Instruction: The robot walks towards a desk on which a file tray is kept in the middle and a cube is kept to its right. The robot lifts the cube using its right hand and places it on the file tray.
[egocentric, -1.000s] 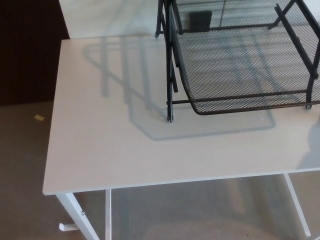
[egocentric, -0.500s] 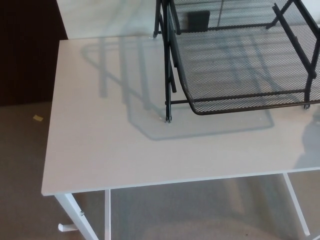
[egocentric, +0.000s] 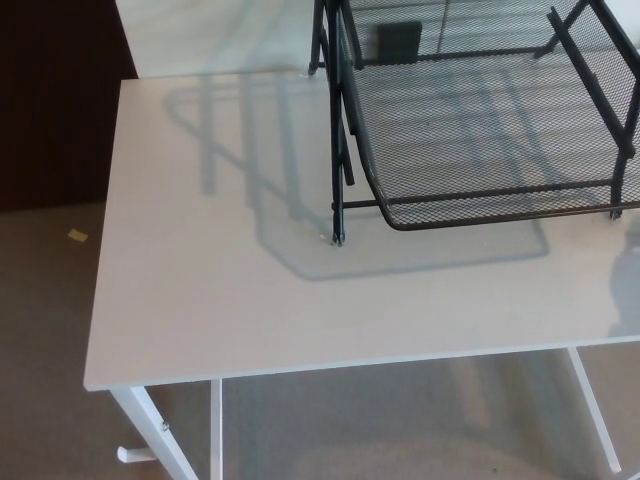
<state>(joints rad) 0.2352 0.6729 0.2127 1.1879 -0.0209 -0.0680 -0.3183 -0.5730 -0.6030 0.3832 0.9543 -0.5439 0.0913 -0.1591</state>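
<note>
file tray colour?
Black wire mesh on a black frame: the file tray, seen in the head view, the only view.

A worktop (egocentric: 200, 280) of pale, nearly white laminate with a faint wood-like grain — smooth, with a soft sheen that takes clear shadows. On it stands a file tray (egocentric: 500, 222) of black metal: the bins are fine wire mesh, see-through and slightly rough-looking, edged with thicker smooth rod and held by matt black uprights (the foot tips (egocentric: 338, 240) look like pale plastic caps, too small to be sure). The desk's legs (egocentric: 150, 430) are white painted metal, smooth and semi-matt. Below, the floor (egocentric: 50, 300) is grey-brown carpet — matt, short-piled, cloth-like. A small yellow scrap (egocentric: 77, 236) on it looks like paper.
</note>
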